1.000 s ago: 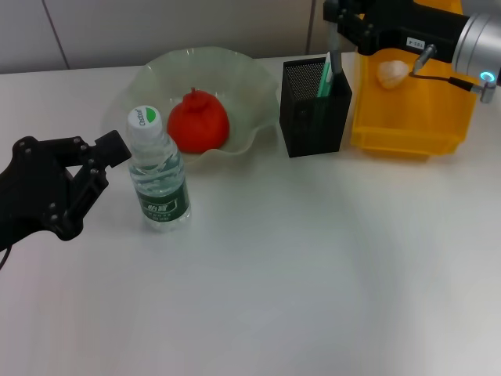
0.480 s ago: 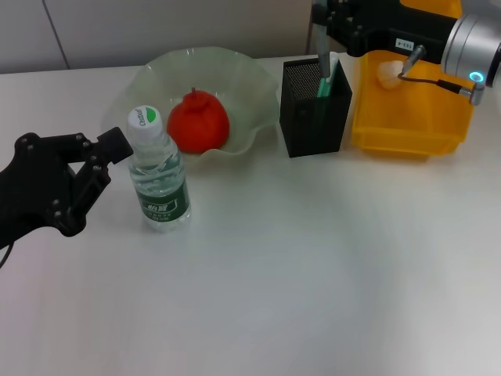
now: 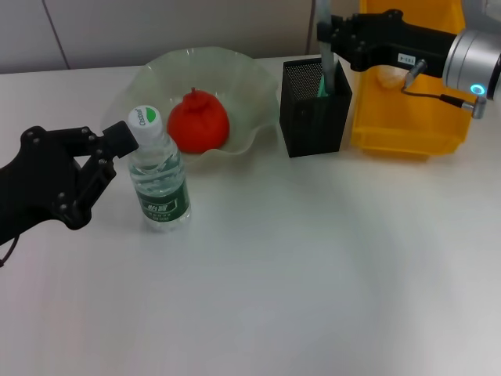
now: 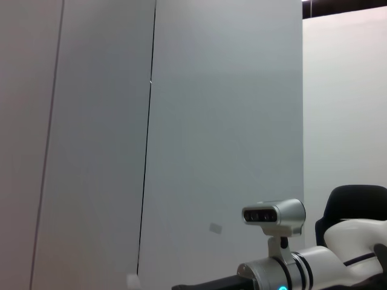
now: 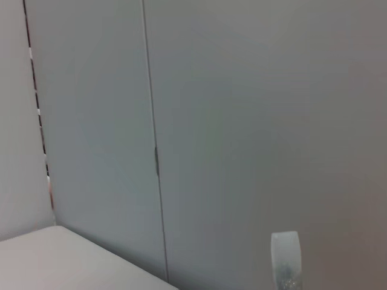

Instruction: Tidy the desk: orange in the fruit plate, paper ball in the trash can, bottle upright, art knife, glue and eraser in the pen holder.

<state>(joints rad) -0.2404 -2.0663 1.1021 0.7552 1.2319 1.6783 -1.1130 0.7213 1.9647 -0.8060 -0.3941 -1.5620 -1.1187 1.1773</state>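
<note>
Leftmost, the left gripper (image 3: 117, 149) is held high over the near-left of the white desk (image 3: 313, 282), its dark fingers closed with nothing between them, one fingertip just beside the cap of the water bottle (image 3: 157, 176). The bottle stands upright and looks part full, so it would likely be light, smooth and a little slippery; a hold around the labelled middle would suit it better than the narrow cap. Just behind it the orange (image 3: 198, 120) rests inside the pale green fruit plate (image 3: 246, 78); it appears firm and round, prone to roll, best pinched across its widest part. Further right stands the black mesh pen holder (image 3: 313, 117), with a green item already upright inside. Above it the right gripper (image 3: 322, 35) is closed on a slim grey tool (image 3: 324, 59), probably the art knife, whose lower end dips into the holder; being stiff, thin and light, it seems well held near its top. Far right, the yellow trash can (image 3: 407, 125) holds the paper ball (image 3: 385, 75), soft and nearly weightless.
</note>
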